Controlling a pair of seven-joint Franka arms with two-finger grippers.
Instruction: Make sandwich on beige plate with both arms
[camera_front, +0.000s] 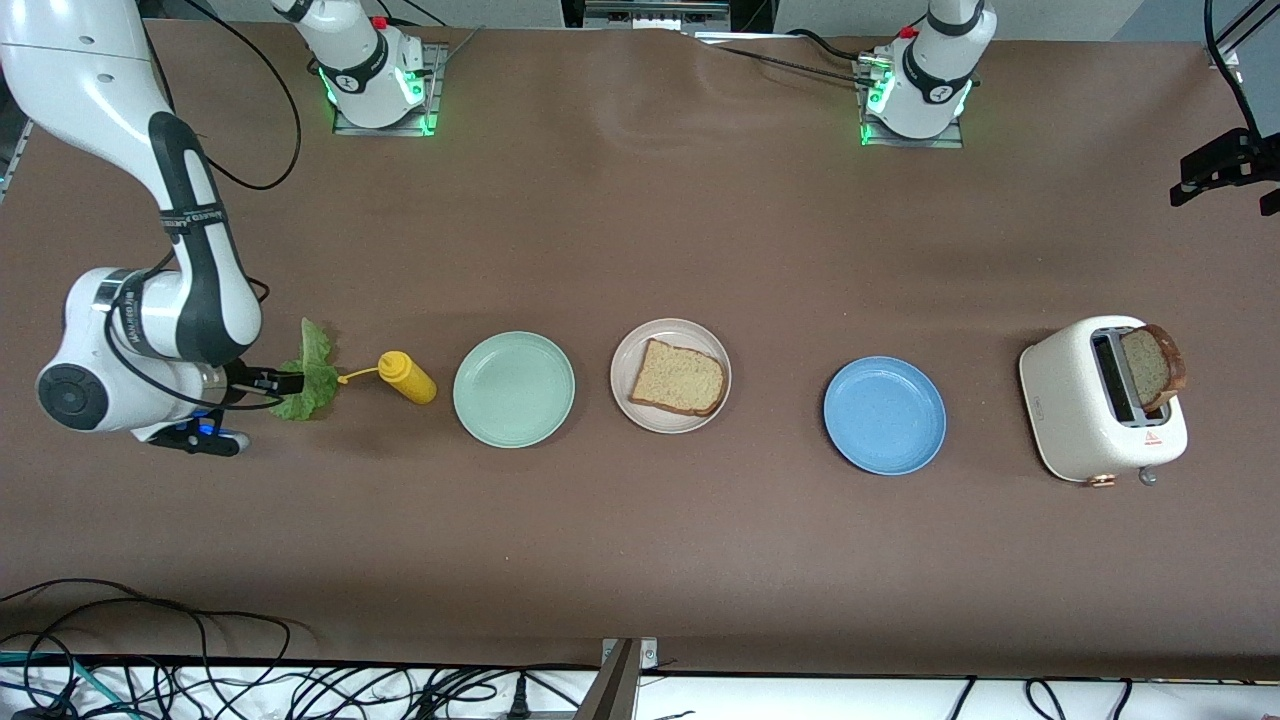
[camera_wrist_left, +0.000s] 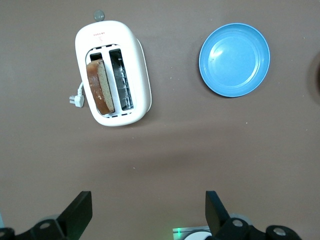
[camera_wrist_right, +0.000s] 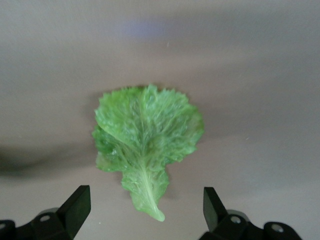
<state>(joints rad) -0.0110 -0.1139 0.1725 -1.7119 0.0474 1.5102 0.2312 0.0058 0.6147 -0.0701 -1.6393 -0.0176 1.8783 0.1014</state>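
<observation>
Front view puts your beige plate (camera_front: 670, 375) at the middle of the table, with one slice of bread (camera_front: 678, 378) lying flat on it. The second slice (camera_front: 1152, 366) stands upright in a slot of the white toaster (camera_front: 1090, 412) at the left arm's end of the table. The lettuce leaf (camera_front: 312, 372) lies on the table at the right arm's end, beside the yellow mustard bottle (camera_front: 407, 377).

Your right gripper (camera_wrist_right: 145, 210) is over the lettuce, fingers wide apart and nothing between them; the leaf lies flat below.

Your left gripper (camera_wrist_left: 147, 212) is up above the table, looking down on the toaster and the blue plate (camera_wrist_left: 234, 59); its fingers are spread too, and hold nothing.

Between mustard and beige plate you have the mint-green plate (camera_front: 514, 389); the blue plate lies between the beige plate and the toaster.
</observation>
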